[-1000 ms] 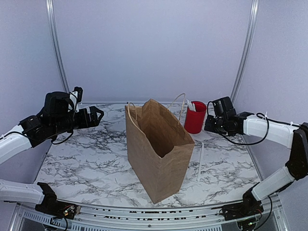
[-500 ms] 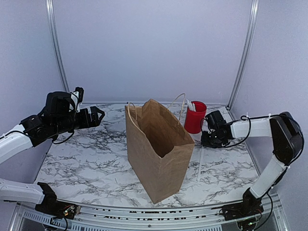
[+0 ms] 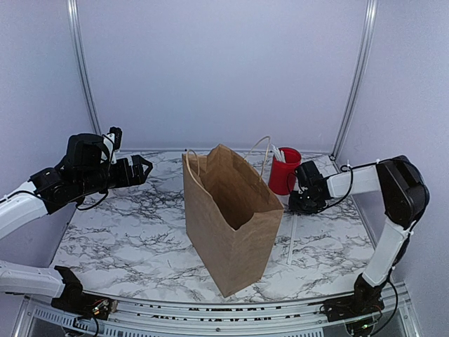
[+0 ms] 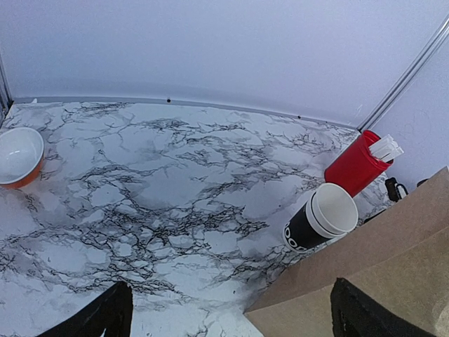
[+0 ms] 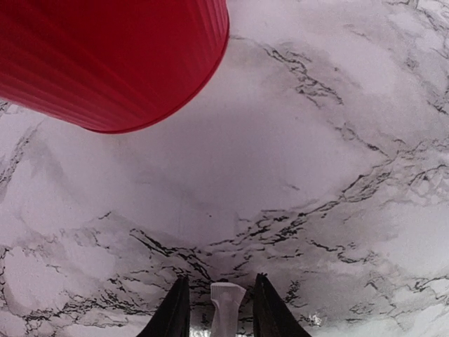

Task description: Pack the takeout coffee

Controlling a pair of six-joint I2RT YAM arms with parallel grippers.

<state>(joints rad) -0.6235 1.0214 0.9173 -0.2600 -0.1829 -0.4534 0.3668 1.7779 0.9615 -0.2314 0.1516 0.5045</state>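
A black paper cup (image 4: pixel 309 228) with a white mark stands upright beside the brown paper bag (image 3: pixel 231 214), with a cream cup (image 4: pixel 335 208) nested in its mouth. Both show only in the left wrist view; the bag hides them from the top. No black lid is in view. My left gripper (image 3: pixel 138 170) hovers open and empty over the left of the table, well apart from the cups. My right gripper (image 3: pixel 297 203) is down at the table beside the red cup (image 3: pixel 284 171). Its jaws stand narrowly apart around the end of a white wrapped straw (image 5: pixel 226 309), with a gap on each side.
The bag stands open in the middle of the marble table (image 3: pixel 126 232). The red cup (image 4: pixel 356 166) holds white utensils. An orange-and-white bowl (image 4: pixel 18 156) sits at the far left. The white straw (image 3: pixel 291 235) lies right of the bag. Walls close in the back and sides.
My right arm has swung left and down from beside the red cup to the tabletop at the straw's end. The left arm and the bag have not moved.
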